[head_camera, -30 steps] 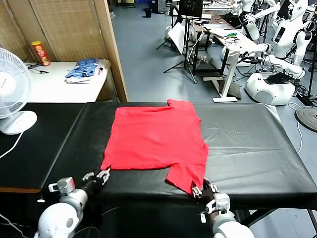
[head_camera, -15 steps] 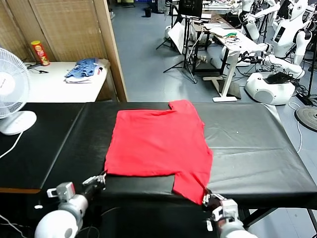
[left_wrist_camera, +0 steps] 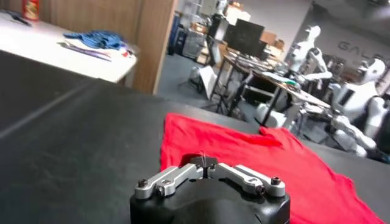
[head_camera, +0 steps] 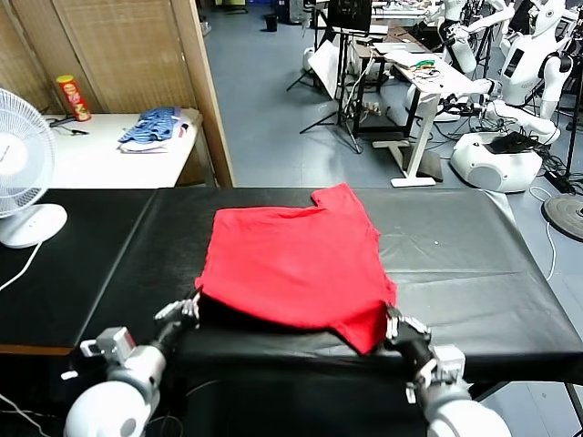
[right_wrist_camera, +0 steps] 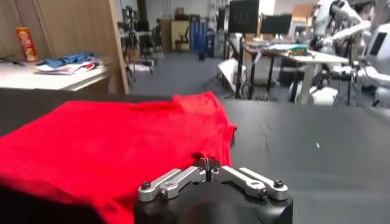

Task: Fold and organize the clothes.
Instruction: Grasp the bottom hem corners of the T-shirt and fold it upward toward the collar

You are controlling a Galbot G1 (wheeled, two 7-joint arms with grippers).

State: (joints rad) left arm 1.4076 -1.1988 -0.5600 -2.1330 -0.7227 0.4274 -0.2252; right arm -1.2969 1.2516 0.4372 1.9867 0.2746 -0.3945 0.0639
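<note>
So both grippers have a near corner of the red T-shirt pinched: the left gripper has its fingers clamped together on the near-left hem corner, and the right gripper is closed on the near-right corner by the sleeve. The shirt lies plain face up in the middle of the black table, with its near edge raised a bit off the surface while the far part lies flat. My read is this is the first fold, near edge carried toward the far edge. To do it well I'd raise both corners evenly and move them at the same pace, otherwise the hem skews and the sleeve bunches. The right corner looks droopier, so watch that. Nothing sits on the shirt's path. The white fan stands off at the table's left end, and the blue-and-white cloth heap and a red can are on the white side table behind, well apart.
</note>
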